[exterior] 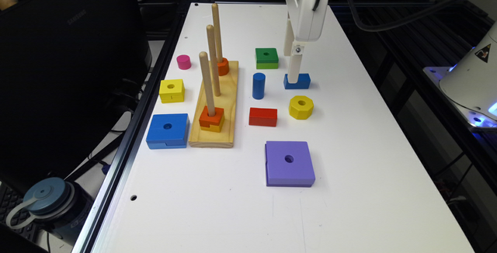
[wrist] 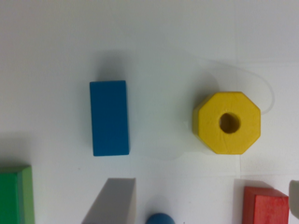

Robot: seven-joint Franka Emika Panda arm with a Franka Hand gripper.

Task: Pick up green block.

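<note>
White tabletop (exterior: 349, 175) carries a scatter of painted wooden pieces. Seen from the exterior view, the green block (exterior: 266, 58), dark green over a lime layer with a round centre hole, sits flat near the table's middle, at about 12 o'clock from the blue cylinder (exterior: 258, 85). The gripper (exterior: 292, 61) hangs just beside it at 3 o'clock, over the blue rectangular block (exterior: 297, 81); it does not touch that block, and its fingers are wide open. Nothing is visibly held.

From the blue rectangular block, a yellow octagonal block (exterior: 301, 107) lies near at 6 o'clock, and a red rectangular block (exterior: 263, 116) sits at about 7 o'clock. A purple square block (exterior: 289, 163) rests further toward the near edge.

In the wrist view the blue rectangular block (wrist: 109, 117) and the yellow octagonal block (wrist: 226, 122) lie apart on bare white, with a green corner (wrist: 16, 196) of the green block at the frame edge.
</note>
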